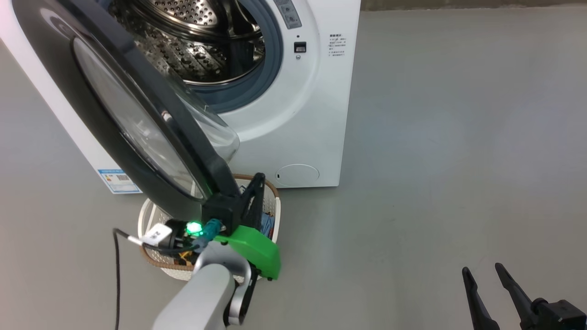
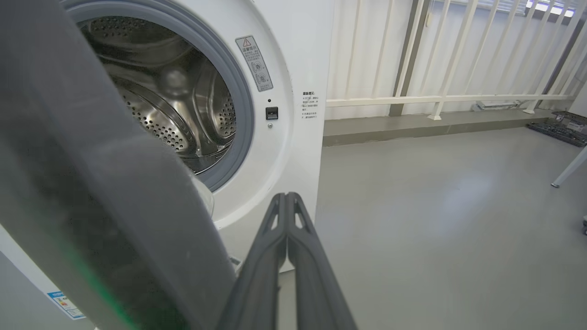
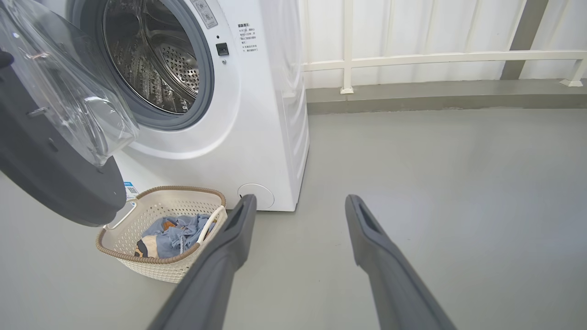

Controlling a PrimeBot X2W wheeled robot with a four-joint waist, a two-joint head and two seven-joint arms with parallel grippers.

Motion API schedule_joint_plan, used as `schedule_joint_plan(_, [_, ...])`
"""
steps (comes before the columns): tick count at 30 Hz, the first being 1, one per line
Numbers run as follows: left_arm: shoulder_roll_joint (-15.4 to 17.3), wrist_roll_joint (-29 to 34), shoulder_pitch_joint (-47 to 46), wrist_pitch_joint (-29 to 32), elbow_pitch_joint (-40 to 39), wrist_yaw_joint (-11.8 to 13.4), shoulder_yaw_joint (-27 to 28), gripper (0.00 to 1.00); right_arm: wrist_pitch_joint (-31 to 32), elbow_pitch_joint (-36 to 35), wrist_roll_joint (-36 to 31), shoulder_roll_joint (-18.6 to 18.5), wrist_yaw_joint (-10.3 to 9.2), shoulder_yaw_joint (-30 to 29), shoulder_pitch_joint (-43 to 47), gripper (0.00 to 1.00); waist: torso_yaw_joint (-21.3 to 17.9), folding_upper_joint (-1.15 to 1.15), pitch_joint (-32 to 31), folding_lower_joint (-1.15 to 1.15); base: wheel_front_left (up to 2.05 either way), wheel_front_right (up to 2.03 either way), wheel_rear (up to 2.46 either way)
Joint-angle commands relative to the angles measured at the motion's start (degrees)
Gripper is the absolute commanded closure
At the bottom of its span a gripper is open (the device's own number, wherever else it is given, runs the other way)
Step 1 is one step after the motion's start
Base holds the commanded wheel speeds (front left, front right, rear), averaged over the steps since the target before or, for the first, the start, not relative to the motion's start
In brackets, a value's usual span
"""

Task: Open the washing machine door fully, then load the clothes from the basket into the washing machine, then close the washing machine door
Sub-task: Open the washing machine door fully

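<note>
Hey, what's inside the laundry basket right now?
Inside the basket lies a small bundle of light blue clothes with orange and black patches. Whatever is beneath the bundle, including the basket's floor there, is covered.

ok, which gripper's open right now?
The right gripper: its two fingers stand well apart. The left gripper has its fingers pressed together beside the washing machine door.

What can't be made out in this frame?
- Head view: the door and left arm cover most of the basket; the clothes barely show.
- Left wrist view: the door edge is blurred; whether the left tool touches it is unclear.
- Printed notices: too small to read.
</note>
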Motion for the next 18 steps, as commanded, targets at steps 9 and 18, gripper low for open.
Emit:
schedule_joint_plan(9, [1.6,-1.3,-2.5,-2.1,-0.1,1.4,3.6,1.00,-0.8,-1.5,0.6,-1.4,0.09,0.4,-2.4,0.00,0.8,0.00,1.0,0.00,0.00,0.00,0.00])
schedule_joint_plan(18, [3.2,-0.7,-0.1,-2.4,-2.9,2.9,3.2,1.00,-0.8,-1.6,0.8,-1.3,0.09,0.5,-2.9,0.00,1.7,0.00,1.7,0.00,0.00,0.00,0.00])
